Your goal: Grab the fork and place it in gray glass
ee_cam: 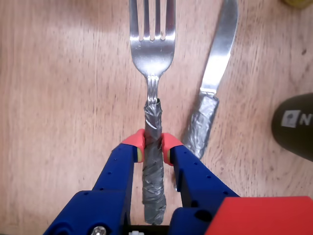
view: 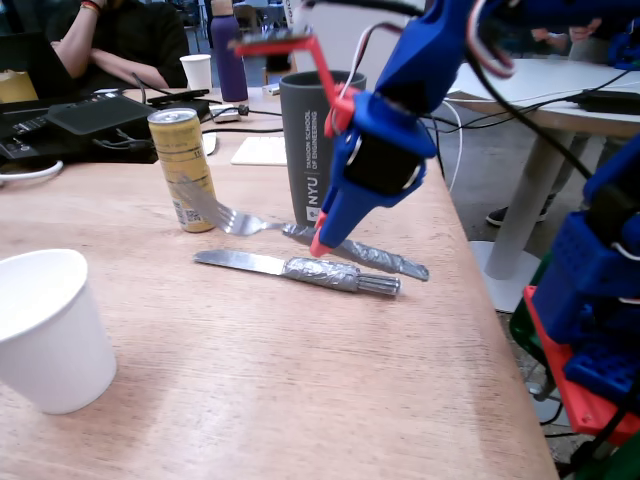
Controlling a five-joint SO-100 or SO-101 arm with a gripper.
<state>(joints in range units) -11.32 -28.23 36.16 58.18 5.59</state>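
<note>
Fork point(ee_cam: 152, 58) handle, wrapped in crinkled gray foil tape, sits clamped between the two red-tipped fingers point(ee_cam: 134, 142) of the tool point(ee_cam: 152, 147), as the wrist view shows; the tines point away from the tool. In the fixed view the fork point(view: 235, 220) lies just in front of the gray glass point(view: 315, 145), its tined end raised off the table point(view: 250, 380) toward the gold can point(view: 183, 165). The knife point(view: 290, 268) lies flat on the table just beside the fork, on the side away from the gray glass, and a white paper cup point(view: 50, 330) stands well apart from the glass near the table's front edge.
</note>
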